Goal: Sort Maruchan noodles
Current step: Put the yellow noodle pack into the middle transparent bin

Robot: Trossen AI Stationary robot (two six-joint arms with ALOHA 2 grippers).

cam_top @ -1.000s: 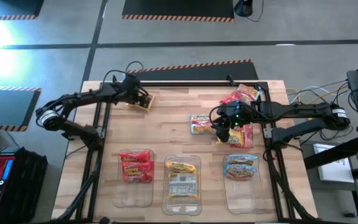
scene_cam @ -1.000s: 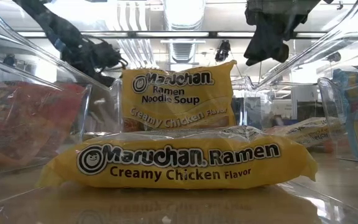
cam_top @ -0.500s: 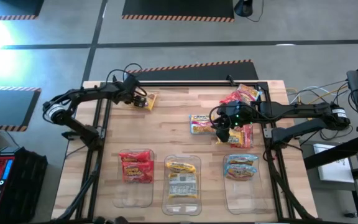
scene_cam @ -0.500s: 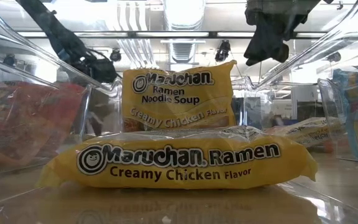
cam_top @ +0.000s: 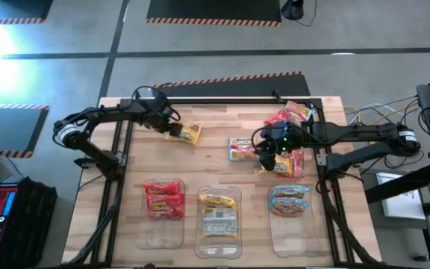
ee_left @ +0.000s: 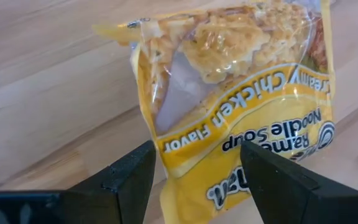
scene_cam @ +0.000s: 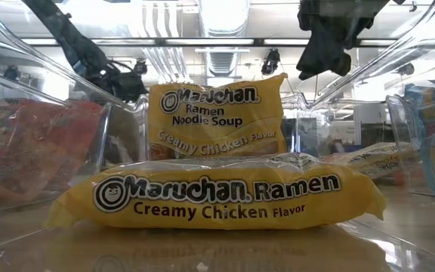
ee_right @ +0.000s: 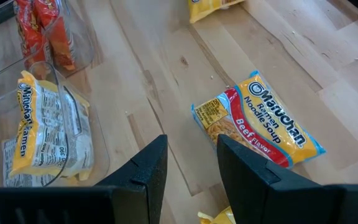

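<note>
A yellow Creamy Chicken packet (cam_top: pixel 185 134) lies flat on the wood at the far left of the table. My left gripper (cam_top: pixel 169 125) stands open, slanting down over the packet's end, and its two fingers flank that end (ee_left: pixel 197 168) in the left wrist view. My right gripper (cam_top: pixel 269 155) hangs open and empty above the right half of the table. A blue-and-yellow beef packet (cam_top: pixel 241 148) lies just left of it. More loose packets (cam_top: pixel 290 113) lie at the far right. My left gripper has one finger (ee_left: pixel 129 177) on each side of the yellow packet's end (ee_left: pixel 194 186). It slants down from the table's far left. Whether the fingers touch the packet I cannot tell. The packet rests on the table.
Three clear bins stand along the near edge: one with red packets (cam_top: pixel 163 200), one with yellow packets (cam_top: pixel 219 213), one with blue packets (cam_top: pixel 290 200). Another packet (cam_top: pixel 291 164) lies under the right arm. Bare wood lies between the left gripper and the bins.
My left gripper has sunk toward the table and tipped more steeply downward, its finger gap unchanged. The yellow packet now shows more fully and a little farther toward the near right than a second ago.
</note>
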